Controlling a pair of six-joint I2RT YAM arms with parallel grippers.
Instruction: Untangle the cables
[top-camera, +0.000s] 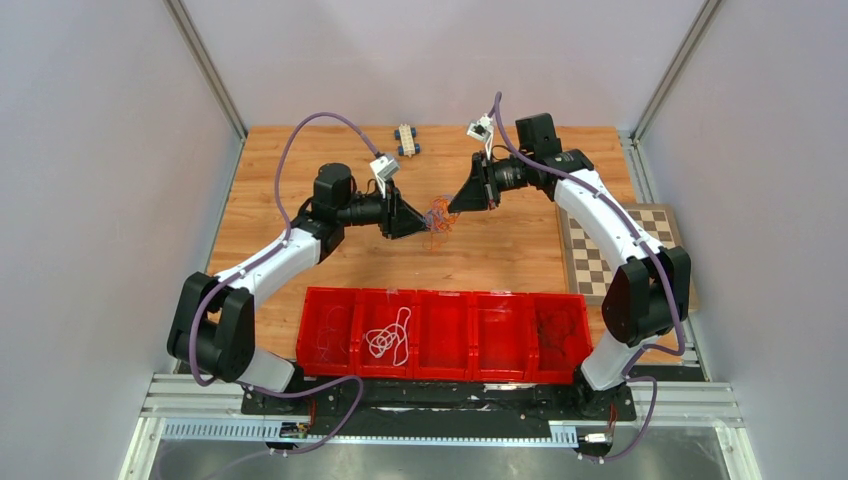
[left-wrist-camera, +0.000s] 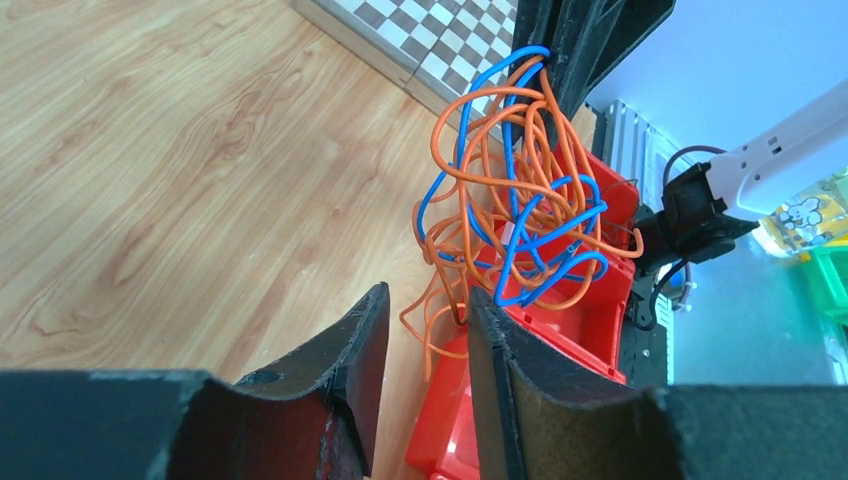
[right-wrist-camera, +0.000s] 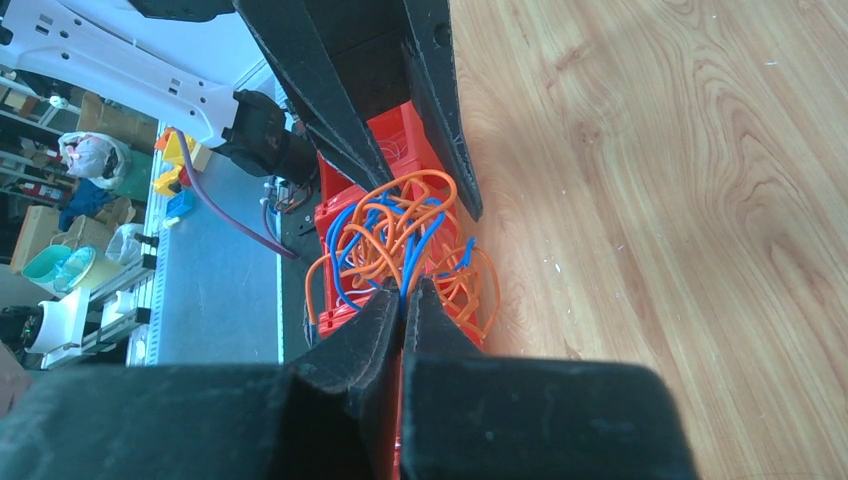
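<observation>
Left arm (top-camera: 283, 256), right arm (top-camera: 600, 215): white links, black joints, lilac hose (top-camera: 290, 150) each. Left gripper (left-wrist-camera: 427, 300), right gripper (right-wrist-camera: 405, 295): black wedges, scuffed.

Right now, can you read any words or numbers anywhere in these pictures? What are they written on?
No words, numbers or signs can be read anywhere.
Yellow container, left wrist view: it has a cartoon drawing, and any print is too blurred to read.
Cardboard boxes, right wrist view: too blurred and small to read.
Chessboard, red bins, cables: no writing shows on them.
</observation>
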